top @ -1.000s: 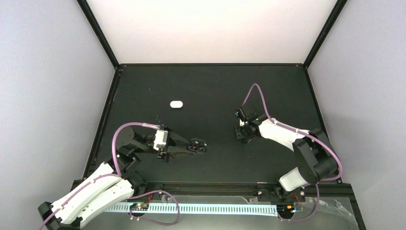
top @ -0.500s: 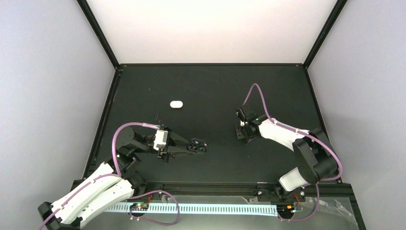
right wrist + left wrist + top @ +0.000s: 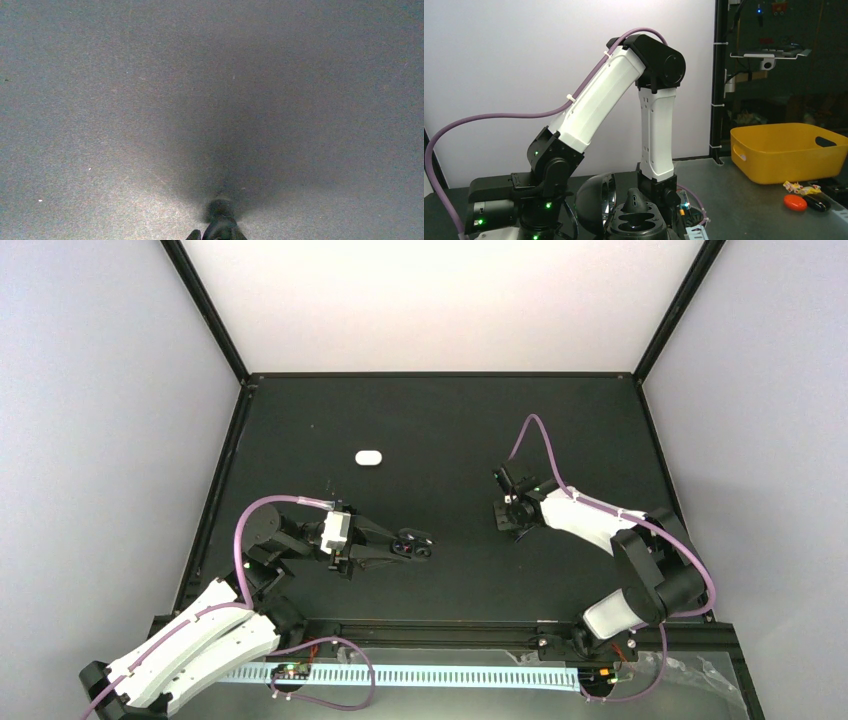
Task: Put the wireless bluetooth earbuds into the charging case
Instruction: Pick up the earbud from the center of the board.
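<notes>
Since a moment ago, the right claw (image 3: 508,520) has nudged only slightly over the matte black table mat (image 3: 440,430). The left arm and the white pill-shaped plastic case (image 3: 370,456) sit just as they did.

The left claw (image 3: 415,544) hovers nearer the arm bases than the white case and a little to its right. It is clamped tight on a small black oval plastic charging case (image 3: 636,222), whose domed lid is swung open and whose two moulded wells face up.

The right claw points down at the mat well to the right of the white case and a bit nearer the bases. In the right wrist view only its dark tips peek in, close together; I cannot tell whether they pinch anything.

I cannot make out the tiny black earbuds for certain in any view, so their place relative to either claw is unclear.
</notes>
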`<state>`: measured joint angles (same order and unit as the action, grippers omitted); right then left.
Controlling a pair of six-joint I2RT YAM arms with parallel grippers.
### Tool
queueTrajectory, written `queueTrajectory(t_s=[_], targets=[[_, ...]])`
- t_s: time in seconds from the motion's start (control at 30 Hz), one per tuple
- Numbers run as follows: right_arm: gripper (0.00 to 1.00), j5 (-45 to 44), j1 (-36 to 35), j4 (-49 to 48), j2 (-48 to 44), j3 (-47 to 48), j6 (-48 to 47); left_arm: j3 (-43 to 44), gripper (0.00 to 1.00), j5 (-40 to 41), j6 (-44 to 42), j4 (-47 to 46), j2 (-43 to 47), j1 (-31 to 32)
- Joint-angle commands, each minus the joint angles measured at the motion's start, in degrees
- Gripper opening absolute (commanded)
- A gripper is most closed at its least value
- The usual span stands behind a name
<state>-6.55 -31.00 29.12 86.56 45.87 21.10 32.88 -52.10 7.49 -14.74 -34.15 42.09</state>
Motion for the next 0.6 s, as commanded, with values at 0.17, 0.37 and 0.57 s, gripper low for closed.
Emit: queueTrajectory(t_s=[0.17,0.37,0.57], targets=[[0.12,-3.28,-0.26,0.90,-0.75,-0.40,0.25,2.36,0.01,-0.02,-0.42,-0.59,-0.26,0.28],[0.08,-3.90,-0.27,1.09,-1.56,-0.43,0.34,2.36,0.02,-0.02,-0.38,-0.59,-0.29,0.37],[0.04,-3.87,-0.24,1.06,-2.65,-0.51,0.56,2.36,0.02,-0.03,-0.39,-0.56,-0.18,0.37]])
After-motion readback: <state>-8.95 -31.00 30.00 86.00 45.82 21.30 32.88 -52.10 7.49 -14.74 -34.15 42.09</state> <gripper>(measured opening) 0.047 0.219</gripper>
